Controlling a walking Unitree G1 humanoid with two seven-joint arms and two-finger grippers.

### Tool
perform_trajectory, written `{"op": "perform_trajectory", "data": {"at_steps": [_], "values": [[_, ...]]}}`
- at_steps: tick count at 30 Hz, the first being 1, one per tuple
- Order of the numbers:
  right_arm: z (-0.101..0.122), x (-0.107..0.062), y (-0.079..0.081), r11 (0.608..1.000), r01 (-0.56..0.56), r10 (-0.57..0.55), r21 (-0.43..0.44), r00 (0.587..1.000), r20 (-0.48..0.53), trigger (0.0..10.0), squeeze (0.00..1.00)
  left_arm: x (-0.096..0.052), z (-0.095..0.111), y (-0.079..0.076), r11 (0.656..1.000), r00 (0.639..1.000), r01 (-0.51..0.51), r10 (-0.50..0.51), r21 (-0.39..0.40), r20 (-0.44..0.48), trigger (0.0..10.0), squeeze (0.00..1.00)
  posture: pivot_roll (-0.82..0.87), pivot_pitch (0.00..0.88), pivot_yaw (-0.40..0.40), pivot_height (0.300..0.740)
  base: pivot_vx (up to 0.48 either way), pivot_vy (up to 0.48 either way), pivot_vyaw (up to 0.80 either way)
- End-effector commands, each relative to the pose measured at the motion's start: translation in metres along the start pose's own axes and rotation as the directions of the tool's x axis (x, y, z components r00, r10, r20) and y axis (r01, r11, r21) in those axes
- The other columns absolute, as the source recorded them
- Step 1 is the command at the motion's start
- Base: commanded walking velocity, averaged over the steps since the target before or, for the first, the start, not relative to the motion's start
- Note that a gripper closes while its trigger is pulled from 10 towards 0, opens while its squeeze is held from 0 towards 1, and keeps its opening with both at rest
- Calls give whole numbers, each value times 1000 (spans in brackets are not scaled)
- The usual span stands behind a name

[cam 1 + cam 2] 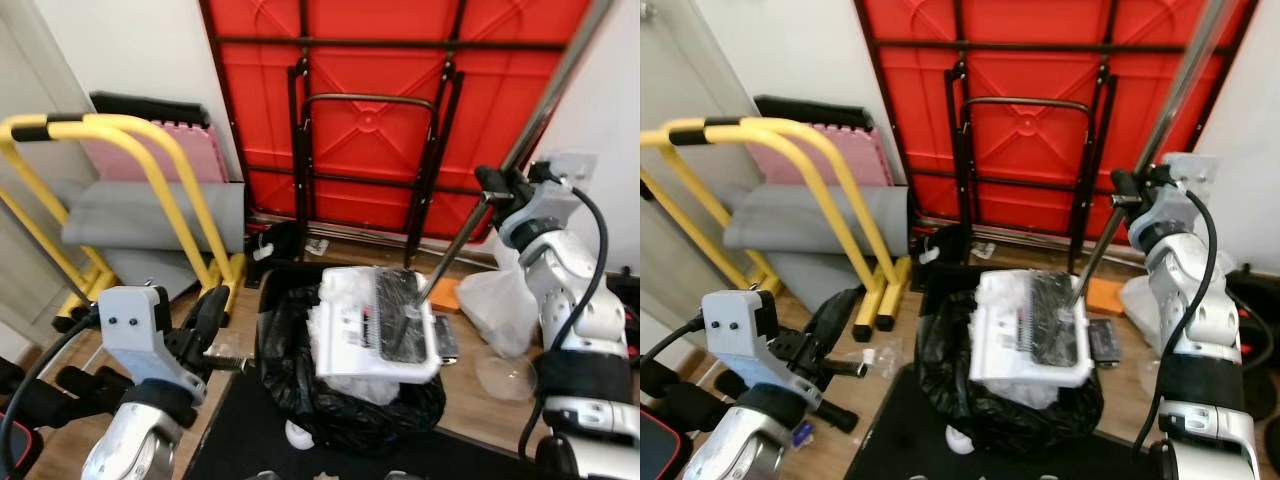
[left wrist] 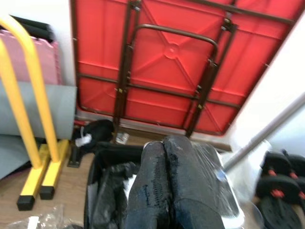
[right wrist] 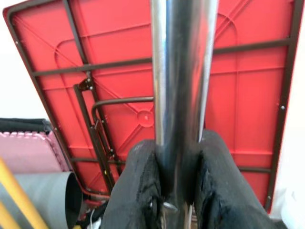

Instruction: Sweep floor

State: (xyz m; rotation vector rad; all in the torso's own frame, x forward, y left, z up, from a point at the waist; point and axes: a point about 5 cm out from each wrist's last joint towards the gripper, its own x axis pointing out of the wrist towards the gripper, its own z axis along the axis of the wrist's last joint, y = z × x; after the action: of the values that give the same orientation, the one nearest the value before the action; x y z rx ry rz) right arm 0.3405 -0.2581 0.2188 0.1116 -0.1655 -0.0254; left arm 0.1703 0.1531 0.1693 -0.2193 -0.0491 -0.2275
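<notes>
The right tool [image 3: 174,191] is clamped around a long shiny metal pole [image 1: 455,250], one black finger [image 3: 138,191] on each side of it, up by the folded red plastic table [image 1: 400,100] that leans against the wall. The pole slants down to a white plastic dustpan [image 1: 375,325] with a dark brush part lying in it, and the dustpan rests on top of a black plastic rubbish bag [image 1: 300,370] standing open on the wooden floor [image 1: 240,320]. The left tool [image 2: 164,186] is low on the robot's left, its two black fingers pressed together with nothing between them, near a yellow metal frame [image 1: 170,180] and a rolled grey mat [image 1: 140,215].
</notes>
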Motion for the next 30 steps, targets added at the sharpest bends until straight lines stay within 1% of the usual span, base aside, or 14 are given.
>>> {"op": "perform_trajectory", "data": {"at_steps": [1,6,13,15,16,17,18,19,20,23,26,28,29,30], "values": [[17,4,-2,1000,-5,7,-28,997,75,10000,0,-4,1,-4,999,999,43,-43,-2,-21,10000,0,-60,182,10,740,0,0,0],[23,9,-3,994,-18,27,-107,996,82,10000,0,-12,4,-9,998,997,68,-68,-15,-33,10000,0,-65,204,26,740,0,0,0],[40,27,12,974,-64,93,-218,987,129,10000,0,-20,9,-14,996,995,87,-89,-29,-40,10000,0,-59,255,29,740,0,0,0],[48,38,27,961,-97,141,-260,978,154,10000,0,-22,11,-16,995,995,91,-92,-30,-45,10000,0,-54,269,25,740,0,0,0],[55,48,44,939,-136,198,-316,965,174,10000,0,-25,12,-19,995,994,94,-95,-31,-50,10000,0,-51,277,21,740,0,0,0],[55,48,44,939,-136,198,-316,965,174,10000,0,-25,12,-19,995,994,94,-95,-31,-50,10000,0,-51,277,21,740,0,0,0],[61,56,61,919,-168,248,-357,950,188,10000,0,-26,13,-21,995,994,97,-98,-32,-54,10000,0,-47,285,16,740,0,0,0],[61,56,61,919,-168,248,-357,950,188,10000,0,-26,13,-21,995,994,97,-98,-32,-54,10000,0,-47,285,16,740,0,0,0],[66,62,79,892,-203,302,-404,932,199,10000,0,-28,14,-23,995,993,99,-101,-32,-55,10000,0,-48,289,10,740,0,0,0],[72,67,97,878,-235,345,-417,914,212,10000,0,-29,15,-24,994,993,101,-103,-33,-57,10000,0,-48,291,6,740,0,0,0],[81,72,144,799,-313,474,-513,853,217,10000,0,-30,16,-27,994,993,103,-106,-38,-58,10000,0,-52,297,-5,740,0,0,0],[81,72,144,799,-313,474,-513,853,217,10000,0,-30,16,-27,994,993,103,-106,-38,-58,10000,0,-52,297,-5,740,0,0,0],[81,71,159,765,-338,516,-549,831,209,10000,0,-30,17,-28,994,993,104,-106,-41,-57,10000,0,-54,299,-10,740,0,0,0],[81,71,159,765,-338,516,-549,831,209,10000,0,-30,17,-28,994,993,104,-106,-41,-57,10000,0,-54,299,-10,740,0,0,0]]}}
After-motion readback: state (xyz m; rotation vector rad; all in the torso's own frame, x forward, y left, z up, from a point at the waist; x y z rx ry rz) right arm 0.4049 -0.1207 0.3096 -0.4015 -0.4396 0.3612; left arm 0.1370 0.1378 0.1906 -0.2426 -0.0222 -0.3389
